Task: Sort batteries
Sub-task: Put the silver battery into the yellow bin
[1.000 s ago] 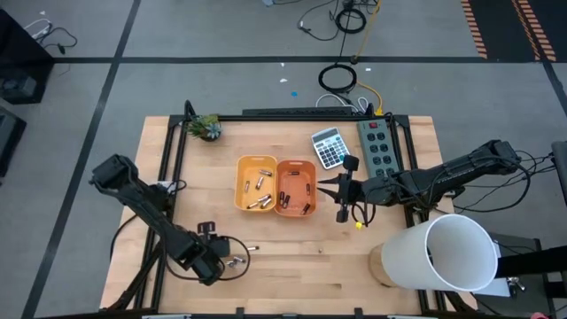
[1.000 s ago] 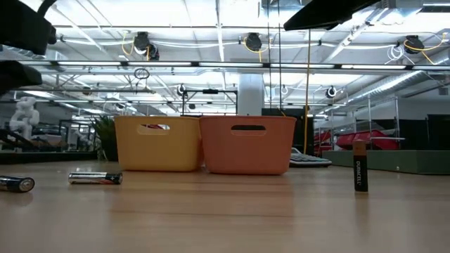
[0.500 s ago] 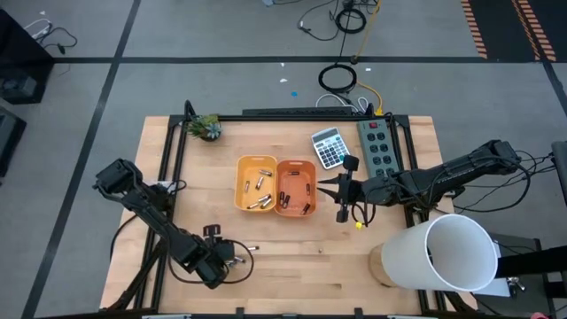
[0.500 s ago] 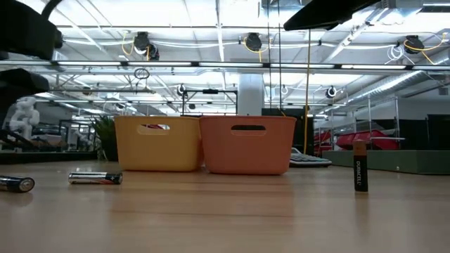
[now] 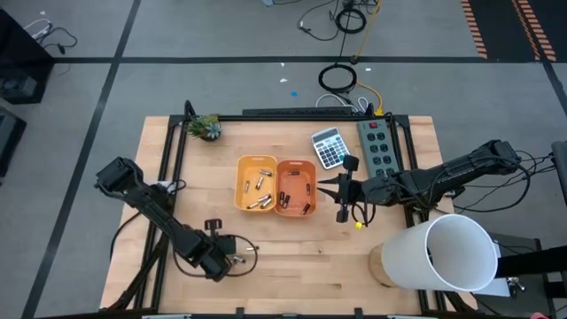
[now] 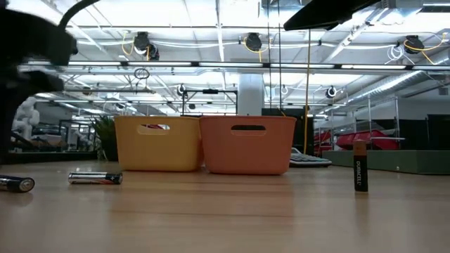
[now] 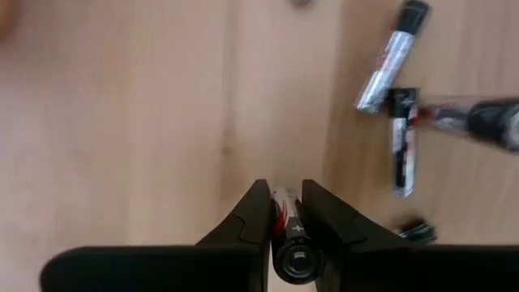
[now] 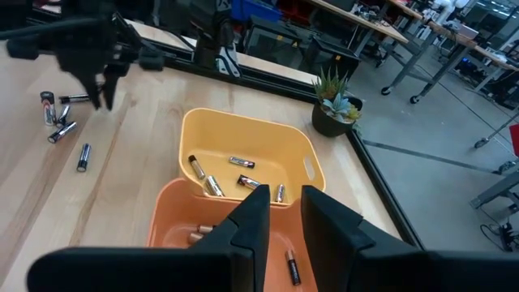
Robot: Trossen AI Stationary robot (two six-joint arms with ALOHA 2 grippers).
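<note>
My left gripper (image 5: 219,258) is at the table's near left, shut on a silvery battery with red print (image 7: 288,231). Several loose batteries (image 7: 388,63) lie on the wood beside it (image 5: 236,260). Two lie flat in the low view (image 6: 95,178) and a dark one stands upright (image 6: 360,166). The yellow tray (image 5: 257,183) and the orange tray (image 5: 297,187) stand side by side at mid-table, each with several batteries inside. My right gripper (image 5: 340,191) hovers just right of the orange tray, with a narrow gap between its fingers (image 8: 284,215) and nothing in it. My left gripper pinches the battery's round sides (image 7: 285,212) between its two fingers, which come from above and point down. The battery stands along the fingers, one end cap (image 7: 293,261) toward the wrist. Whether its lower end touches the table, I cannot tell.
A grey calculator (image 5: 330,147) and a power strip (image 5: 378,146) lie at the far right, and a small potted plant (image 5: 206,128) stands at the far left. A large white cylinder (image 5: 447,252) stands at the near right corner. Bare wood lies between the trays and the near edge.
My left gripper has shifted a little toward the table's right edge, staying over the loose batteries. The arm's dark shape in the low view has moved downward and blurred. My right arm has kept still.
</note>
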